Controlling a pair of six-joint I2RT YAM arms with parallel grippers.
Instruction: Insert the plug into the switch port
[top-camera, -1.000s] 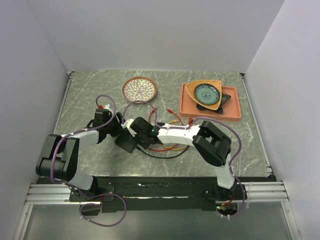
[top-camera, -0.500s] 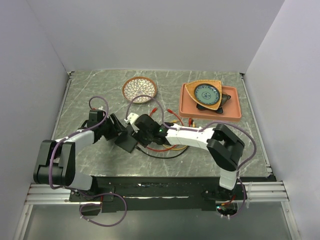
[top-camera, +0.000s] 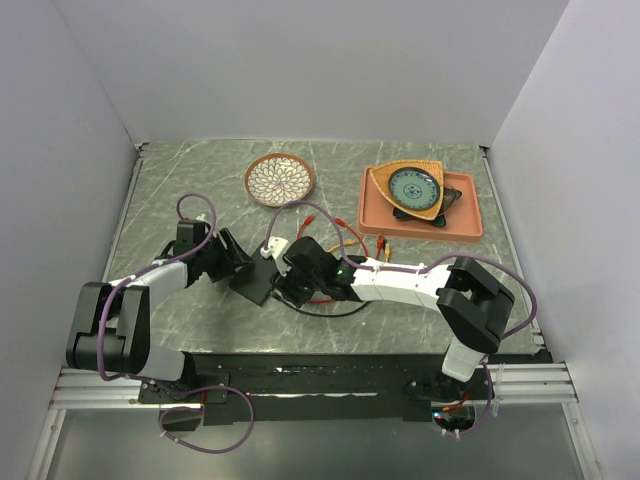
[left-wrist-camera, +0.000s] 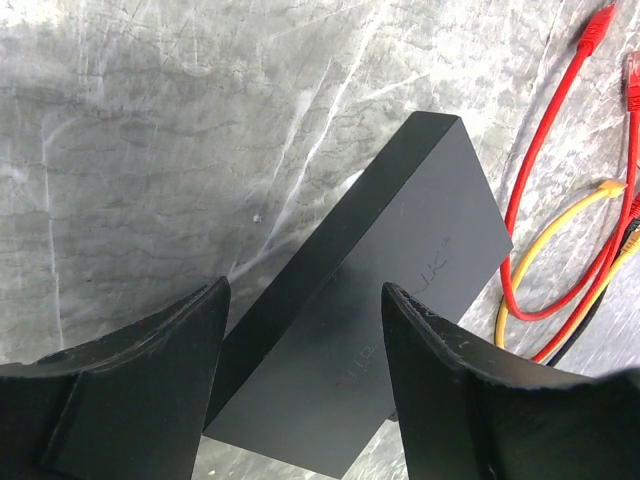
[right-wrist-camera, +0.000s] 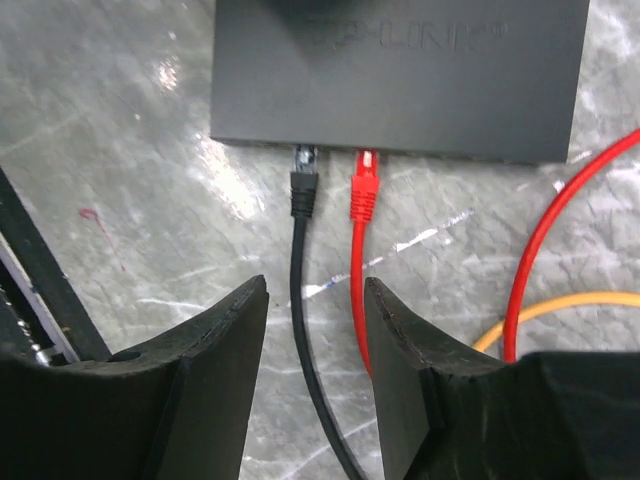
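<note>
The switch (left-wrist-camera: 400, 270) is a flat matte-black box lying on the marble table; it also shows in the top view (top-camera: 254, 286) and the right wrist view (right-wrist-camera: 400, 70). A black plug (right-wrist-camera: 303, 185) and a red plug (right-wrist-camera: 366, 185) sit in sockets along its near edge. My left gripper (left-wrist-camera: 305, 300) is open, its fingers astride one end of the switch (top-camera: 233, 263). My right gripper (right-wrist-camera: 315, 300) is open and holds nothing; the black cable (right-wrist-camera: 305, 330) runs between its fingers, a short way back from the switch edge (top-camera: 284, 288).
Loose red and yellow cables (top-camera: 338, 236) lie right of the switch, also in the left wrist view (left-wrist-camera: 545, 240). A round patterned plate (top-camera: 279, 179) sits at the back. An orange tray (top-camera: 470, 218) with a triangular dish (top-camera: 413, 186) is at the back right.
My right arm has drawn back to the right, its gripper retreating from the switch's edge. My left gripper shifted left along the switch, then held still.
</note>
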